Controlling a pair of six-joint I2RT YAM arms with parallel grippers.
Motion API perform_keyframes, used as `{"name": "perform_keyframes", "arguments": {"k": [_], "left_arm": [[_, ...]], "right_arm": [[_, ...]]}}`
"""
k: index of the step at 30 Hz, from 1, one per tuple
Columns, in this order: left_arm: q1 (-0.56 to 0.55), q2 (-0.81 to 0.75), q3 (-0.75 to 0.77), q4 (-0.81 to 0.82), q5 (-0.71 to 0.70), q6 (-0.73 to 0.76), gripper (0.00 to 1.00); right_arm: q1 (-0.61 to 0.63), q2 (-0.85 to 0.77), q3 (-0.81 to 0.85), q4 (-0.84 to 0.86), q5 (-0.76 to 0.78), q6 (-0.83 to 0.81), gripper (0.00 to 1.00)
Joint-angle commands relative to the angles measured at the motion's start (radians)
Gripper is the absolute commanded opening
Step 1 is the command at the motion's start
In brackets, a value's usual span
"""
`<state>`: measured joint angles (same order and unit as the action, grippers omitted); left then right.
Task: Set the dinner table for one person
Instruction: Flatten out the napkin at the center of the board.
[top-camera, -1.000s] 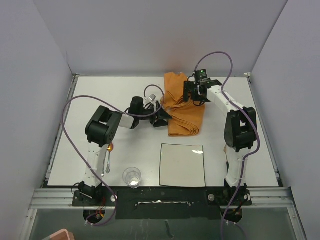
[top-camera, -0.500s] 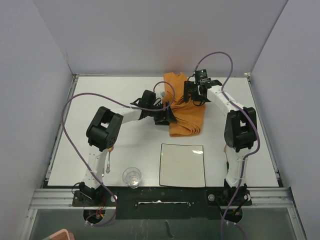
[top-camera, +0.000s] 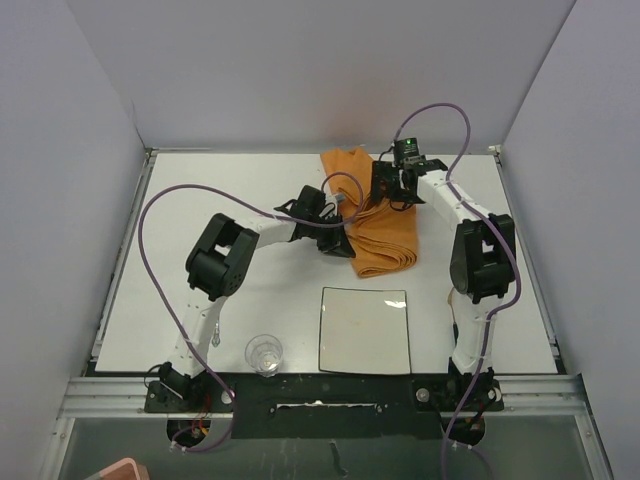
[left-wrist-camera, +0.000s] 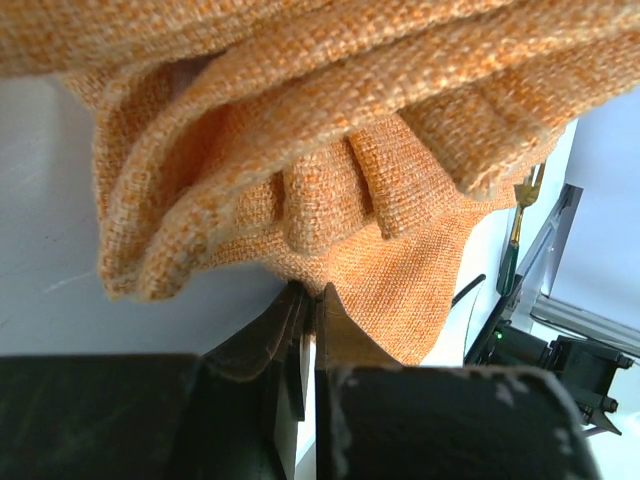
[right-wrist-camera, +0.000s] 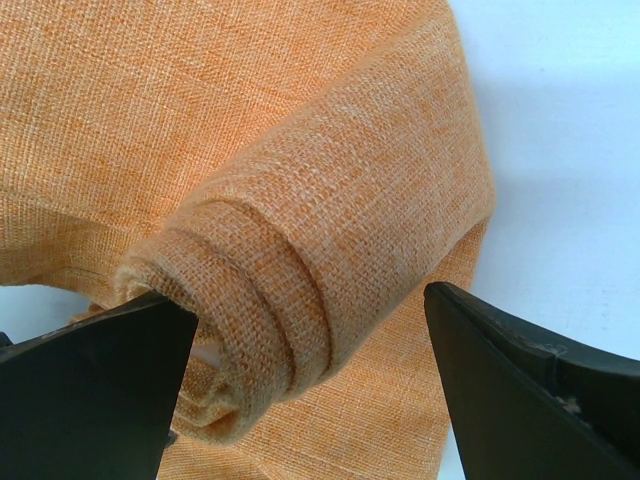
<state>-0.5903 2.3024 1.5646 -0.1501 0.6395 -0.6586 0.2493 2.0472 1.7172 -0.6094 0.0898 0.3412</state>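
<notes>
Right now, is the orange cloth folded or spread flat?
Folded: the orange cloth shows several stacked, rolled layers along its edge.

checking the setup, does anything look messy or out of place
The orange cloth is rumpled and askew at the far middle of the dinner table, folds splaying, not flat by the plate. The left fingers pinch its edge; the right fingers straddle a rolled fold, open.

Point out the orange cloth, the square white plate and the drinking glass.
orange cloth (top-camera: 385, 240), top external view, on its folded middle.
square white plate (top-camera: 365, 330), top external view, on its bare centre.
drinking glass (top-camera: 264, 354), top external view, on its open top.
</notes>
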Motion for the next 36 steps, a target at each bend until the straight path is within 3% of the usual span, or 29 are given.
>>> {"name": "perform_keyframes", "arguments": {"k": [1, 2, 4, 5, 6, 7, 14, 25, 36], "left_arm": [[-0.026, 0.107, -0.07, -0.228, -0.139, 0.066, 0.0], [-0.024, 0.1, -0.072, -0.229, -0.139, 0.067, 0.0], [-0.019, 0.081, -0.08, -0.231, -0.146, 0.068, 0.0], [-0.015, 0.068, -0.088, -0.231, -0.152, 0.069, 0.0], [-0.009, 0.053, -0.099, -0.232, -0.161, 0.071, 0.0], [0.002, 0.037, -0.108, -0.233, -0.168, 0.072, 0.0], [0.136, -0.091, -0.2, -0.189, -0.183, 0.054, 0.0], [0.335, -0.246, -0.201, -0.235, -0.24, 0.085, 0.0], [0.487, -0.361, -0.177, -0.271, -0.253, 0.11, 0.0]], "right_arm": [[-0.002, -0.013, 0.019, 0.016, 0.025, 0.001, 0.99], [-0.001, -0.007, 0.023, 0.014, 0.03, -0.004, 0.94], [-0.001, 0.005, 0.029, 0.006, 0.042, -0.011, 0.66], [-0.001, 0.009, 0.033, 0.002, 0.045, -0.013, 0.42], [-0.002, 0.015, 0.038, -0.001, 0.043, -0.017, 0.08], [-0.001, 0.017, 0.045, -0.013, 0.058, -0.015, 0.0], [-0.029, -0.025, 0.058, -0.035, 0.107, -0.002, 0.0], [-0.228, -0.145, -0.059, -0.032, 0.05, 0.075, 0.0], [-0.247, -0.179, -0.157, -0.043, 0.069, 0.108, 0.0]]}}
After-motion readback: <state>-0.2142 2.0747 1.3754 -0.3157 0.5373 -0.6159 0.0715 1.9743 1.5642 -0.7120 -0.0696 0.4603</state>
